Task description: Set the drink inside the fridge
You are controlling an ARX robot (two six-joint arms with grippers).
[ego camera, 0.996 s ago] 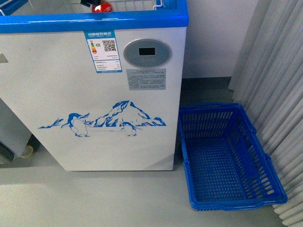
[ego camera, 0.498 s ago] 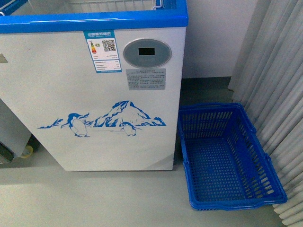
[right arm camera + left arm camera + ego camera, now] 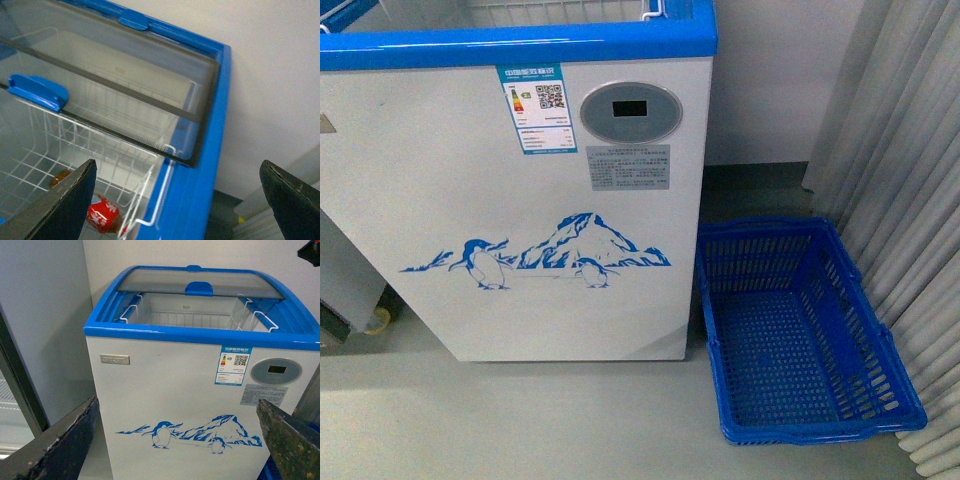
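The fridge [image 3: 440,180] is a white chest cooler with a blue rim and a penguin drawing, and it fills the left of the front view. Its top is open, with the glass lid [image 3: 125,75] slid back. The drink [image 3: 102,214] lies on its side in the white wire basket [image 3: 50,145] inside the fridge, with its red label showing and partly behind one finger. My right gripper [image 3: 177,162] is open and empty above the fridge's rim [image 3: 200,165]. My left gripper [image 3: 176,400] is open and empty, facing the fridge's front [image 3: 165,385]. Neither gripper shows in the front view.
An empty blue plastic basket [image 3: 800,330] stands on the floor right of the fridge. Pale curtain folds [image 3: 910,180] hang at the far right. A grey-white cabinet [image 3: 345,280] with a beige caster [image 3: 378,320] stands left of the fridge.
Two seconds ago a red cap and a dark gripper part showed above the fridge opening at the top of the front view. Both are gone from that view now.
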